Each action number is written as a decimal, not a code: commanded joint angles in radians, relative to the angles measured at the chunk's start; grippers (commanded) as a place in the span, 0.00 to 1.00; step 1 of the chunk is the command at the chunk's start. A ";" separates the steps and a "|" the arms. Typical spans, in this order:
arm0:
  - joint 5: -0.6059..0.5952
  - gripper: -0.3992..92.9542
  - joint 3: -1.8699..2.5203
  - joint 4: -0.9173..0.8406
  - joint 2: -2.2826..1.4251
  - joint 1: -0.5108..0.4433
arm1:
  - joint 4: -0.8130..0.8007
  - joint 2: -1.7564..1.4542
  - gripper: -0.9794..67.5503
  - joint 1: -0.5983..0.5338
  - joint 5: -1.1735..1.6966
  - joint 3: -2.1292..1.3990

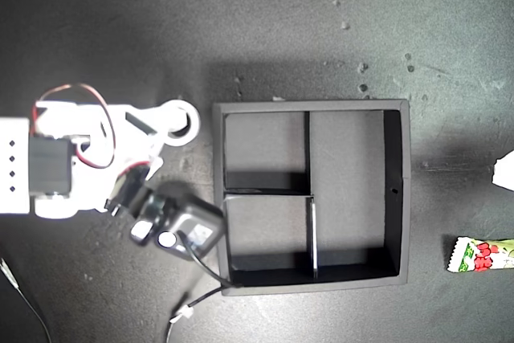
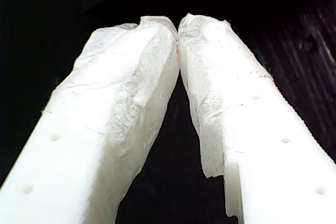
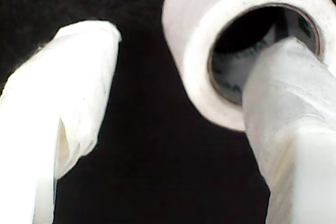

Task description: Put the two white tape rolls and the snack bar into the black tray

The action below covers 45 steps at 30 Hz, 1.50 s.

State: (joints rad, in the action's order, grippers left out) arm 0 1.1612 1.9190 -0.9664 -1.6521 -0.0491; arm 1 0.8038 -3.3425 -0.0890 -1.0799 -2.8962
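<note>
**Inspector:** While the black tray point(image 1: 401, 198) is sitting with all three compartments bare, is any part of the job counting as done?

**Operator:** None, in my judgement. One white tape roll point(image 1: 181, 122) is lying on the dark surface point(image 1: 120, 22), just beside the tray's wall on the exterior view's left, outside it. My second tool point(image 3: 184, 61) is standing wide, one finger point(image 3: 294, 129) reaching through the roll's hollow centre and the other staying well apart, so nothing is being clamped.

**Inspector:** And the other items?

**Operator:** The snack bar point(image 1: 482, 255) is lying toward the surface's edge on the exterior view's right, well apart from the tray and partly cut off by the frame. The other tape roll is not showing in any view.

**Inspector:** The first tool?

**Operator:** My first tool point(image 2: 177, 27) is sitting narrow, tips touching, carrying nothing, over dark ground. All three placements are remaining, I am judging, beginning with gripping this roll.
</note>
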 commanded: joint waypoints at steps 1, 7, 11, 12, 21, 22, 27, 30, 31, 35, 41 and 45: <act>0.008 0.20 -0.055 0.003 0.017 -0.020 | -0.015 -0.006 0.01 0.020 -0.023 0.008; 0.028 0.16 -0.057 0.044 0.095 0.002 | -0.015 -0.006 0.01 0.041 -0.057 0.014; 0.080 0.04 -0.069 0.058 0.196 0.081 | -0.034 0.008 0.01 0.040 -0.089 0.092; 0.083 0.02 -0.077 0.057 0.215 0.101 | -0.044 0.009 0.01 0.038 -0.095 0.126; 0.034 0.00 -0.112 -0.041 0.087 0.143 | 0.255 0.844 0.01 -0.057 -0.147 1.014; 0.032 0.00 -0.112 -0.060 0.048 0.143 | 0.371 0.974 0.01 -0.089 -0.204 1.138; 0.008 0.00 -0.144 -0.140 -0.161 0.129 | 0.693 1.157 0.01 -0.333 -0.724 1.129; -0.015 0.00 -0.181 -0.172 -0.242 0.140 | 0.764 1.149 0.01 -0.515 -1.023 1.051; -0.021 0.00 -0.196 -0.181 -0.261 0.143 | 0.767 1.152 0.01 -0.568 -1.100 1.034; -0.037 0.00 -0.268 -0.212 -0.282 0.141 | 0.595 1.160 0.29 -0.701 -1.258 0.881; -0.044 0.00 -0.453 -0.293 -0.198 0.091 | 0.262 1.160 0.43 -0.726 -1.264 0.571; -0.052 0.00 -0.632 -0.394 -0.097 0.048 | 0.043 1.160 0.45 -0.762 -1.278 0.396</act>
State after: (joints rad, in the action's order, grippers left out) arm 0 1.1229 1.4404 -1.3070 -1.7840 0.0261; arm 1 0.9971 -2.1798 -0.8314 -2.3455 -2.4145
